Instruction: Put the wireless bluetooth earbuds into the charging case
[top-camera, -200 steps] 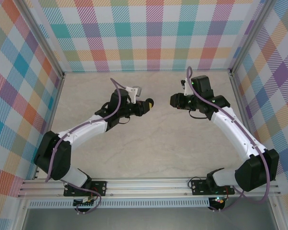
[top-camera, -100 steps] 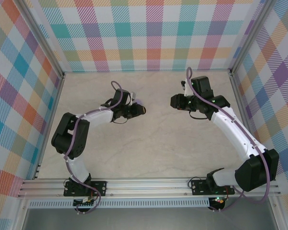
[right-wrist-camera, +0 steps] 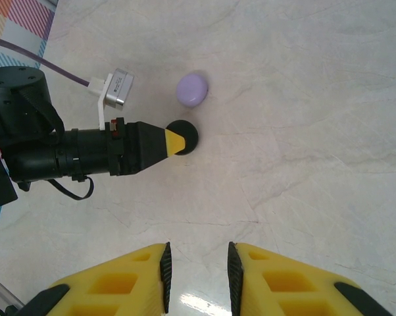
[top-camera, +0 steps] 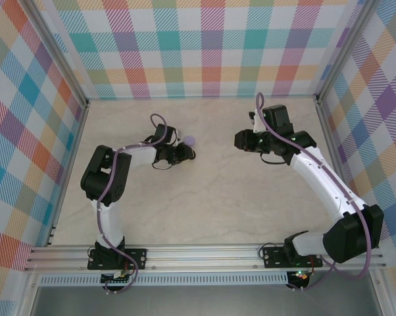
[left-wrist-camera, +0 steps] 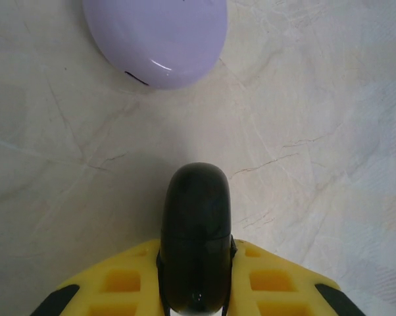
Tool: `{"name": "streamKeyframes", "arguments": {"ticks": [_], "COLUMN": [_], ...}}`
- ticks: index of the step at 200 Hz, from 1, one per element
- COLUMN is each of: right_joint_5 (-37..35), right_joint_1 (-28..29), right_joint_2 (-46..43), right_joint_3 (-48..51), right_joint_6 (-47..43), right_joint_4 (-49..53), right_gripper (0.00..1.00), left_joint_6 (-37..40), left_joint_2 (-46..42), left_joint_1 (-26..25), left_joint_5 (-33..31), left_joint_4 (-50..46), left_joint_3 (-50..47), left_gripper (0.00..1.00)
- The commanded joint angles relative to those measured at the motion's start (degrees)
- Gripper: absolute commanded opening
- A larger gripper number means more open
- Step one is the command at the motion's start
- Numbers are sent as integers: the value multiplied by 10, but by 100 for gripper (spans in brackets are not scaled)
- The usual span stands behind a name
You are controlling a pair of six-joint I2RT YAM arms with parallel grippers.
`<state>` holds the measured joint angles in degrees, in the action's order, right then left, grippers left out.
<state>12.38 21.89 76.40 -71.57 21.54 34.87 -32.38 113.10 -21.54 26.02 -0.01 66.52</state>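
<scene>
My left gripper (left-wrist-camera: 197,263) is shut on a closed black charging case (left-wrist-camera: 197,224), which sticks out past its yellow fingers just above the table. A closed lilac charging case (left-wrist-camera: 160,36) lies on the table right beyond it, apart from the black one. In the right wrist view the lilac case (right-wrist-camera: 191,89) sits a little past the black case (right-wrist-camera: 187,133). My right gripper (right-wrist-camera: 197,273) hangs open over bare table, nothing between its fingers. In the top view it (top-camera: 239,139) faces the left gripper (top-camera: 190,153) across a gap. The earbuds are out of view.
The marble-patterned table (top-camera: 204,204) is walled by plaid panels on three sides. A purple cable (top-camera: 160,125) loops over the left wrist. Bare table lies between the two grippers and toward the near rail (top-camera: 198,253).
The left arm has folded back and its gripper, still holding the black case, has come down and slightly left beside the lilac case. The right jaws have parted a little; that arm stayed put.
</scene>
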Motion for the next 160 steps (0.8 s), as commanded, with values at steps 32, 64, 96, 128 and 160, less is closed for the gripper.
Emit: {"name": "streamKeyframes", "arguments": {"ticks": [32,64,96,128,160], "right_joint_5": [-4,-10,-15,-39,-97], "right_joint_1": [1,1,1,1,1], "right_joint_2": [6,5,6,4,2], "right_joint_3": [2,4,6,13,28], "right_joint_6": [-10,-10,-11,-13,-9], "right_joint_4": [13,14,16,19,19], "right_gripper": [32,34,35,38,42], "left_joint_6": [0,11,38,65,89], "left_joint_2": [21,6,-18,-66,-122], "left_joint_1": [5,5,6,6,6], "left_joint_5": [-17,-33,-40,-70,-112], "left_joint_4": [-24,-36,-54,-81,-125], "left_joint_3": [17,7,-4,-20,-34], "left_gripper": [18,45,66,76,78]}}
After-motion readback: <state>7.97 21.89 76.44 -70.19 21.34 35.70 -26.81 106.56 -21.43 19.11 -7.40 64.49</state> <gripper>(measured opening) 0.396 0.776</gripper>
